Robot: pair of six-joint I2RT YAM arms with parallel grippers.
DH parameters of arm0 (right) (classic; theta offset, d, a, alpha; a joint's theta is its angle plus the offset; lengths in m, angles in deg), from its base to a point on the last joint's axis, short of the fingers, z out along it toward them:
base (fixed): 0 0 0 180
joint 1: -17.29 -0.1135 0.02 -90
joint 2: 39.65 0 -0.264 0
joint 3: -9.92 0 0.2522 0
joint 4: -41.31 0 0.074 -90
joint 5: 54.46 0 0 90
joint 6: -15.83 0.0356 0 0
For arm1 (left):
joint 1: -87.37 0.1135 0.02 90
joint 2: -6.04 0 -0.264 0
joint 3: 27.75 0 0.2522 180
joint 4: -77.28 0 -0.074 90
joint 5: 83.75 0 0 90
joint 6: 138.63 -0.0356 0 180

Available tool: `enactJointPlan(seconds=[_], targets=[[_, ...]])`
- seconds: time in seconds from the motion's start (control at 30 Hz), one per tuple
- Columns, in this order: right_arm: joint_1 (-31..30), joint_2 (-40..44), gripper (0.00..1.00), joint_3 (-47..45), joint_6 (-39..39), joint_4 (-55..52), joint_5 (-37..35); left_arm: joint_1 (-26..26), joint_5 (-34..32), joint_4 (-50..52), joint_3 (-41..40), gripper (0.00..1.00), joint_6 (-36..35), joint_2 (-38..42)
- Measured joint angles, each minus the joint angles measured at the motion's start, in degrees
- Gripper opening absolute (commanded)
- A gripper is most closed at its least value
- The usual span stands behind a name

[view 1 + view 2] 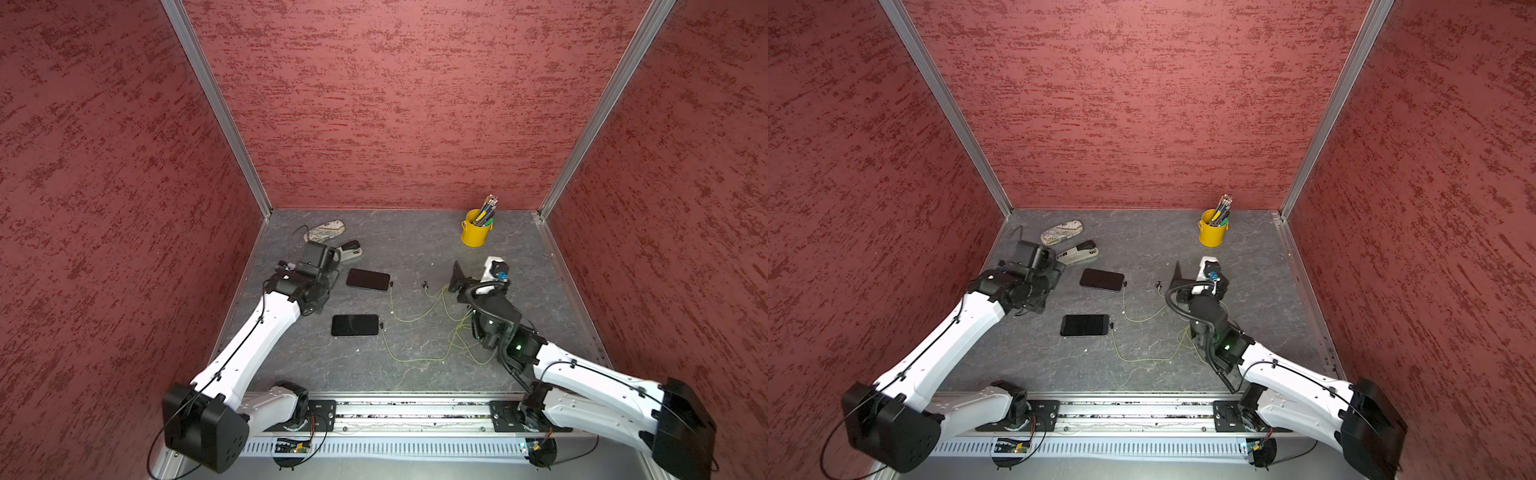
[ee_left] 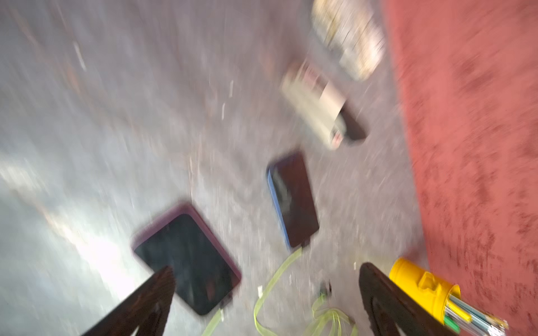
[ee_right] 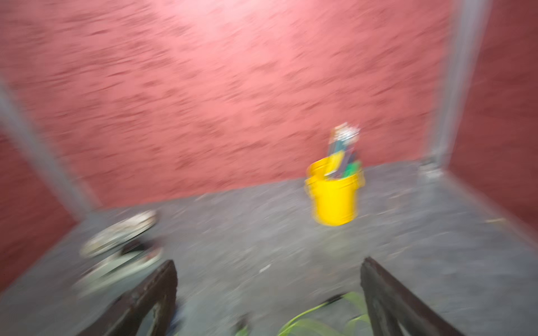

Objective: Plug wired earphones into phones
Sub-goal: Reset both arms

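Two arms [image 1: 266, 320] [image 1: 582, 370] stretch forward above the table [image 1: 415, 249], left tool [image 2: 266, 270] and right tool [image 3: 269, 263] both spread wide, empty.

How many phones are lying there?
2. The far phone lies flat by the stapler. The near phone lies flat closer to the robot's base. None seems hidden.
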Motion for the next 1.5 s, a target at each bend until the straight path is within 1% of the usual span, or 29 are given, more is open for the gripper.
enactJointPlan(seconds=[0.1, 0.17, 0.27, 0.33, 0.4, 0.47, 0.57, 0.7, 0.8, 0.9, 0.97, 1.1, 1.17, 1.27, 1.33, 1.5], targets=[[10.19, -0.13, 0.99, -7.3, -6.51, 10.8, 0.0, 4.83, -7.65, -5.7, -3.58, 1.0, -12.24, 3.26], [14.45, -2.1, 0.98, -12.57, -10.1, 18.88, -0.13, 8.26, -9.29, -11.5, -7.93, 1.0, -18.8, 4.37], [19.5, -8.13, 0.98, -17.92, -13.75, 28.57, -0.11, 14.45, -7.06, -23.26, -17.49, 1.0, -27.71, 5.7], [22.38, -12.57, 0.98, -19.91, -14.67, 33.9, 0.31, 16.79, -4.63, -31.91, -24.92, 1.0, -33.51, 7.15], [24.96, -16.33, 0.98, -21.2, -14.47, 38.32, 1.44, 17.07, -3.39, -40.98, -32.72, 1.0, -39.56, 9.31], [26.93, -19.28, 0.98, -21.64, -14.4, 41.62, 2.91, 17.14, -2.84, -46.82, -37.81, 1.0, -44.63, 10.8], [29.62, -22.6, 0.98, -21.29, -13.88, 45.94, 6.19, 18.03, -1.92, -53.44, -40.63, 1.0, -50.03, 9.57], [35.04, -27.96, 0.98, -18.67, -11.91, 49.86, 13.77, 20.13, 2.43, -65.68, -42.82, 1.0, -53.81, 2.67], [39.04, -29.64, 0.98, -17.31, -9.86, 48.78, 20.5, 22.08, 6.43, -74.42, -44.06, 1.0, -54.86, -2.38], [40.96, -32.5, 0.99, -17.66, -9.03, 52.72, 25.81, 23.98, 10.6, -82.51, -44.57, 1.0, -55.76, -6.45], [41.18, -33.48, 0.99, -17.64, -8.81, 51.98, 28.41, 24.55, 13.46, -87.12, -44.24, 1.0, -57.0, -9.33], [41.22, -33.81, 0.99, -17.03, -8.48, 51.95, 30.69, 24.0, 18.73, -94.27, -42.75, 1.0, -60.22, -15.23], [41.24, -33.81, 0.99, -16.92, -8.31, 51.98, 30.95, 22.56, 20.11, -95.21, -41.55, 1.0, -62.42, -17.68], [41.27, -33.83, 0.99, -16.9, -8.11, 51.98, 31.17, 19.32, 19.96, -97.46, -39.36, 1.0, -65.13, -21.9], [41.27, -33.81, 0.99, -16.87, -8.02, 51.98, 31.32, 17.94, 19.87, -97.94, -38.73, 1.0, -66.29, -23.26], [41.27, -33.83, 0.99, -16.87, -7.96, 51.98, 31.39, 17.77, 18.64, -98.71, -38.64, 0.99, -67.54, -23.39]])
